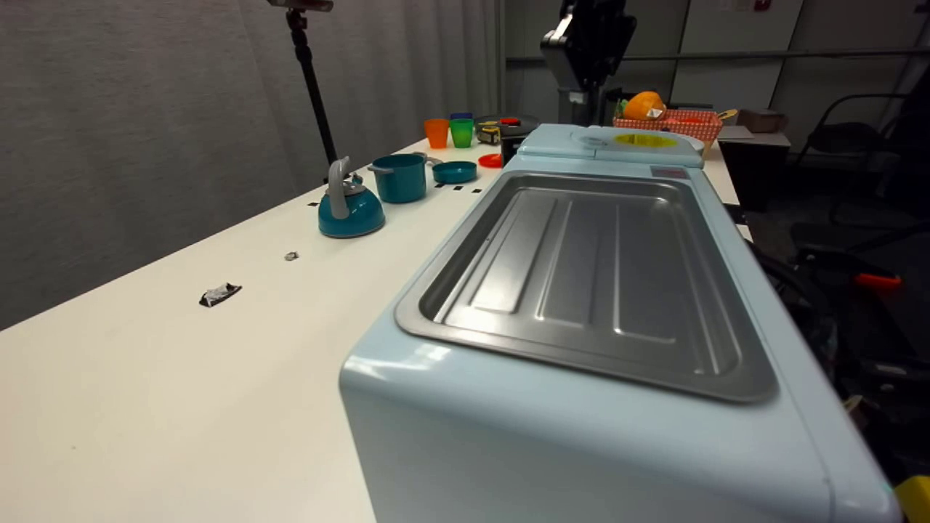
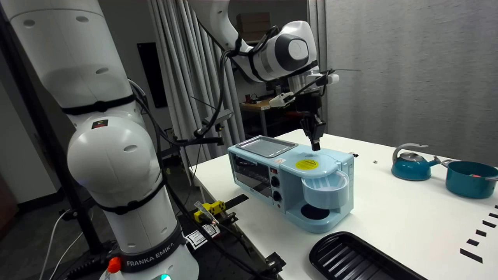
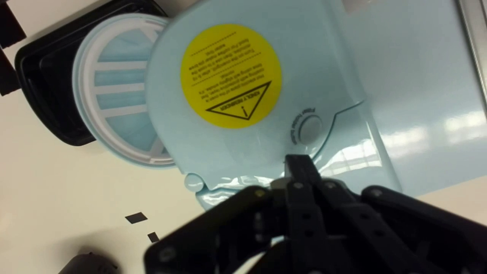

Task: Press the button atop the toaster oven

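The pale blue toaster oven (image 2: 288, 160) stands on the white table, with its ribbed grey metal panel on top. It shows also in an exterior view (image 1: 450, 428) and in the wrist view (image 3: 411, 57). A round, pale grey button (image 3: 310, 130) lies on its top near a yellow label (image 3: 231, 76). My gripper (image 3: 299, 158) is shut, with its black fingertips together and nothing between them. The tips point down over the top, just beside the button in the wrist view. In an exterior view the gripper (image 2: 316, 147) hangs close above the top; I cannot tell whether it touches.
A black ribbed tray (image 2: 362, 260) lies before the oven's filter cup (image 2: 326, 190). A teal kettle (image 2: 411, 167) and teal pot (image 2: 470, 179) stand beyond. Orange (image 1: 436, 134) and green (image 1: 461, 134) cups and a checkered basket (image 1: 679, 125) are at the far end.
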